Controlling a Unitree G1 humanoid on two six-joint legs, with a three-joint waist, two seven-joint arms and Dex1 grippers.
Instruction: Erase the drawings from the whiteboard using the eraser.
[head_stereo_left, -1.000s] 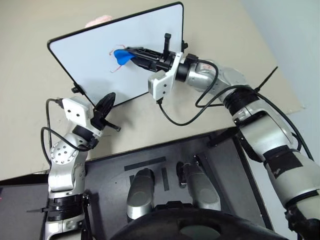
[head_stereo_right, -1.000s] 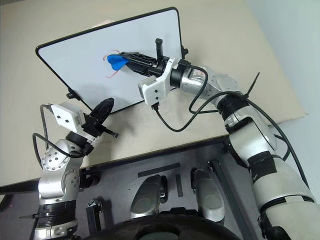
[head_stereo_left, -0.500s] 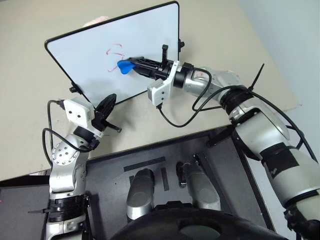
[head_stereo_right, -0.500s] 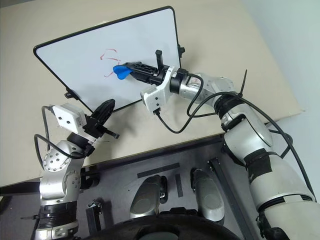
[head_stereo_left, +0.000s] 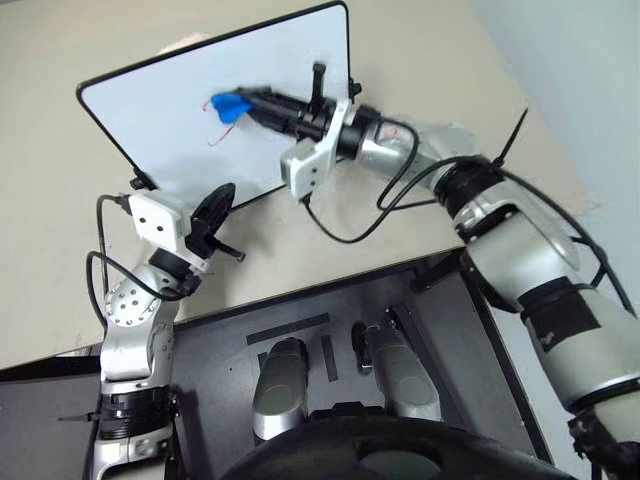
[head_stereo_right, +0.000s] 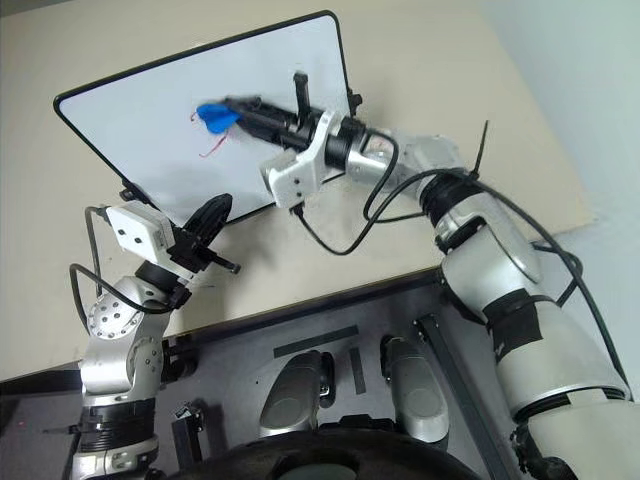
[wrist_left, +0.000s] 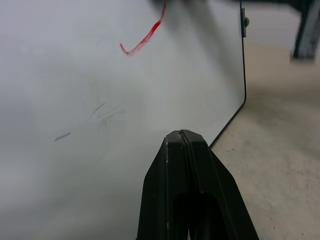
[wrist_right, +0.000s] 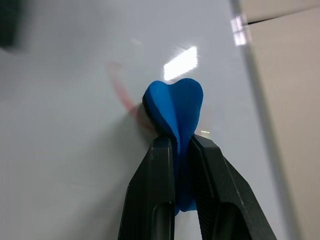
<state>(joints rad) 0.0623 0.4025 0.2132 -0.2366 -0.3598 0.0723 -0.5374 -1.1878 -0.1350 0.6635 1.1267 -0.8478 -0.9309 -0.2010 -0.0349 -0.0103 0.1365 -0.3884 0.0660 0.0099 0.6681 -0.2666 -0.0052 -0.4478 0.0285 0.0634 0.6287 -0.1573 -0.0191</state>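
Beige tabletop below, w/ the whiteboard (head_stereo_left: 190, 120) propped up tilted in front of us. Something pinkish, maybe a person's hand (head_stereo_left: 184, 42), peeks over its top edge, prob. steadying it; can't tell for sure.

Our right gripper (head_stereo_left: 250, 105) reaches across the board from the right, fingers clamped tight on the eraser (head_stereo_left: 225, 106). Blue tip sticks out past the fingertips so it's the soft part that rubs, not the black plastic. In the right wrist view the eraser (wrist_right: 174, 107) sits pressed vs. the board on a faint red smear.

Our left gripper (head_stereo_left: 212, 208) hangs just below the board's lower edge, fingers shut on nothing, parked clear of the wiping stroke. Its wrist view looks up the board from there.

The drawings (head_stereo_left: 215, 132) are partly gone: a thin red hook (wrist_left: 145, 36) is left below the eraser, plus faint traces beside it.

Vs. half a sec ago: eraser has swept up and to the left, over where the upper loops showed; those are now covered or wiped. Left gripper hasn't budged.
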